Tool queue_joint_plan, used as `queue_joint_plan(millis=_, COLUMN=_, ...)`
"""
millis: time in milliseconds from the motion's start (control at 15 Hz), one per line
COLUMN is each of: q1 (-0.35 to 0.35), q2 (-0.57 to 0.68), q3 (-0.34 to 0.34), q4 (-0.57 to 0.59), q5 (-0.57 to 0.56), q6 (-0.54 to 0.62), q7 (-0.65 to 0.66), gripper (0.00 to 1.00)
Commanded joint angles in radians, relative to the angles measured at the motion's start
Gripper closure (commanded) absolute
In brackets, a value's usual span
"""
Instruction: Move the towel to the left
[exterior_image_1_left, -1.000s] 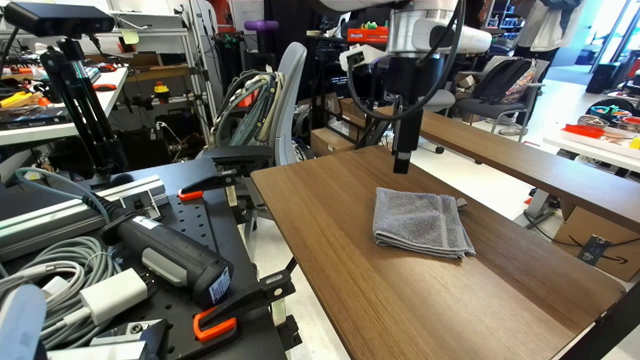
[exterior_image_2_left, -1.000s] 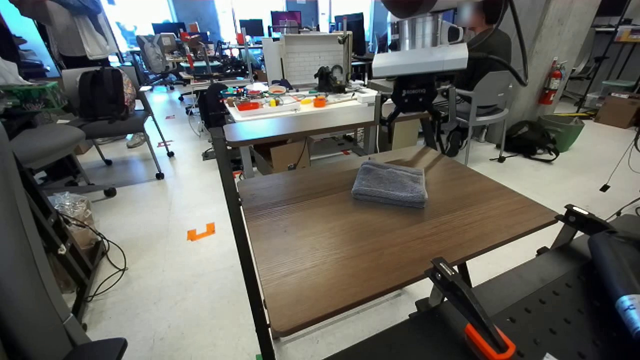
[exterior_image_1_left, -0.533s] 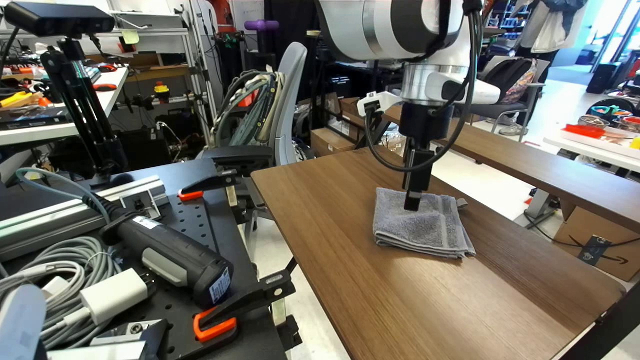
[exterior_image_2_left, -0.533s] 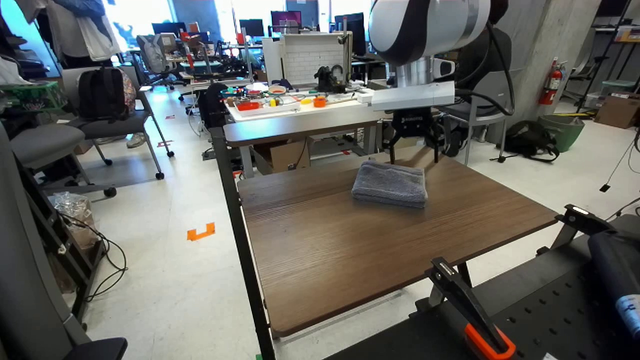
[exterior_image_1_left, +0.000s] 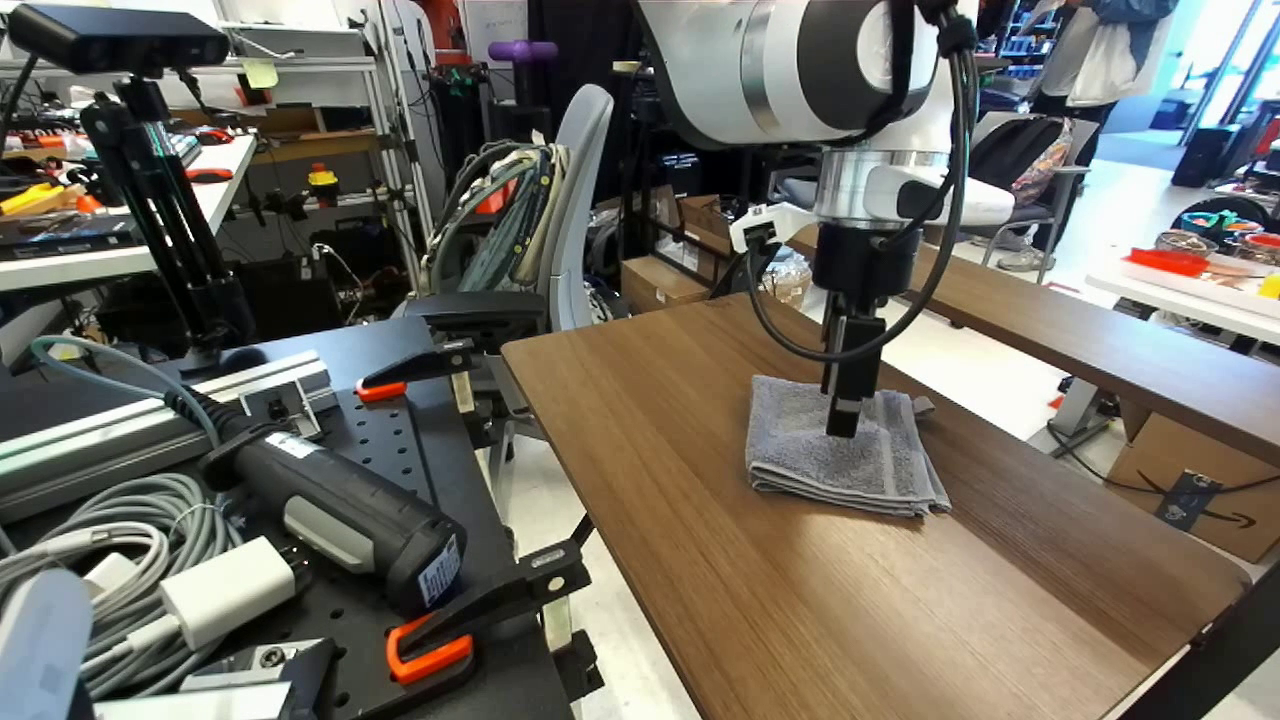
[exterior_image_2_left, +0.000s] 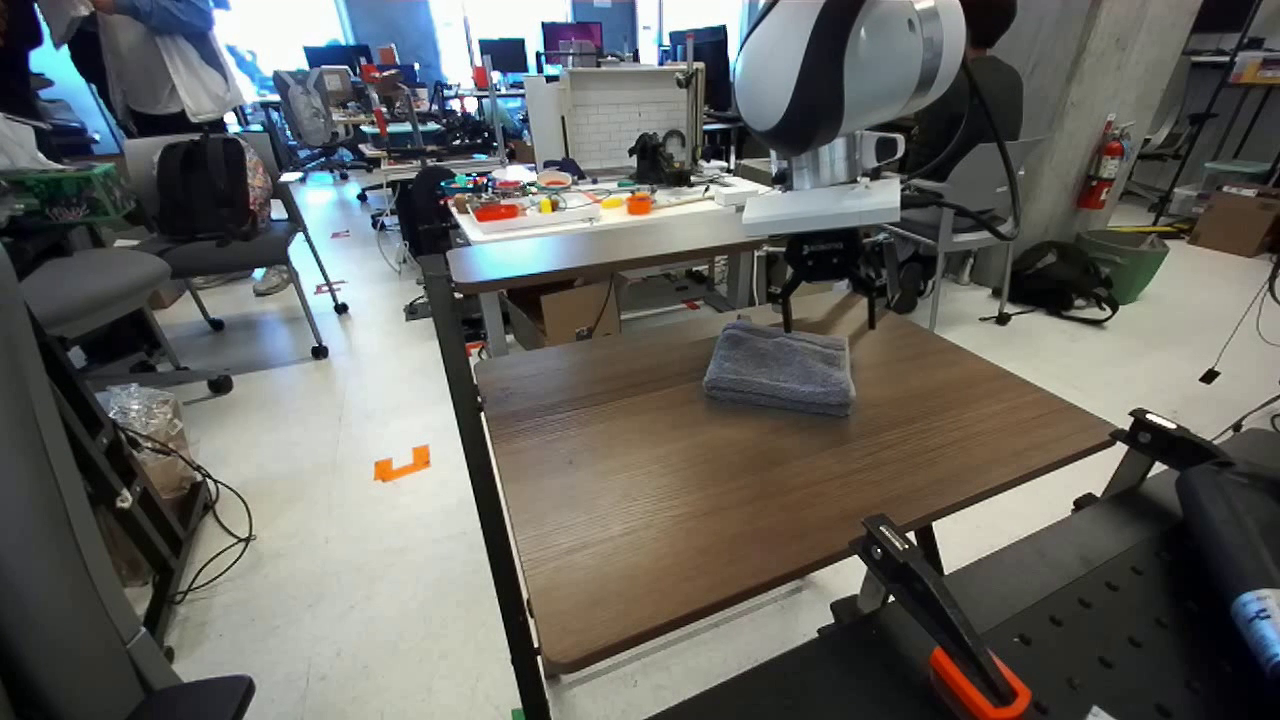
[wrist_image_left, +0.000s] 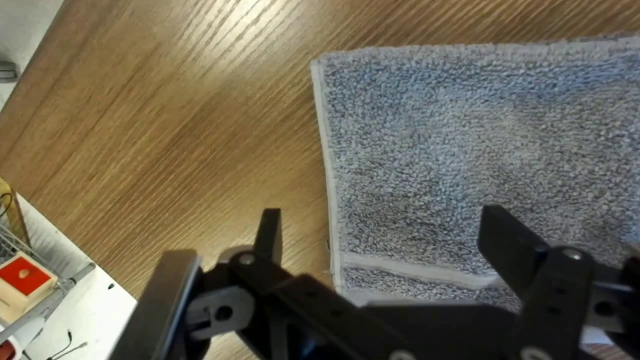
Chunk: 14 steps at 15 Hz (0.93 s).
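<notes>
1 gray towel (wrist_image_left: 475, 160), flatly folded, fuzzy, pale-banded

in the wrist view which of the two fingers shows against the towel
The finger at picture right shows against the towel; the finger at picture left shows against the table, past the towel's edge.

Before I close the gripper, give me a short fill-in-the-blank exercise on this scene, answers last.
The towel lies on the table, not spread out but ____.
In the wrist view, the gripper is ____, not shut.
There, one finger shows against wood, the other against the ____.
In an exterior view, the clamps are black and ____.

Missing words: folded; open; towel; orange.
</notes>
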<state>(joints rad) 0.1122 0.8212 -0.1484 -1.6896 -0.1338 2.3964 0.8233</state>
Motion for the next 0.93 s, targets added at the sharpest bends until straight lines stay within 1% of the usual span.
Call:
queue_joint_plan(millis=0, q1=-0.011, q2=0.008, q3=0.011, q4=0.008, q5=0.063, q6=0.024, q7=-0.013, gripper=0.0)
queue_joint_plan(millis=267, q1=-0.052, q2=0.023, q3=0.054, q4=0.03, q5=0.175, q6=0.032, q7=-0.059, gripper=0.0)
queue_joint_plan(millis=467, q1=-0.062, q2=0.056, q3=0.061, q4=0.062, q5=0.227, q6=0.051, q7=-0.069, gripper=0.0)
queue_joint_plan(millis=867, q1=-0.048, q2=0.166, q3=0.038, q4=0.156, q5=0.236, q6=0.064, q7=-0.046, gripper=0.0)
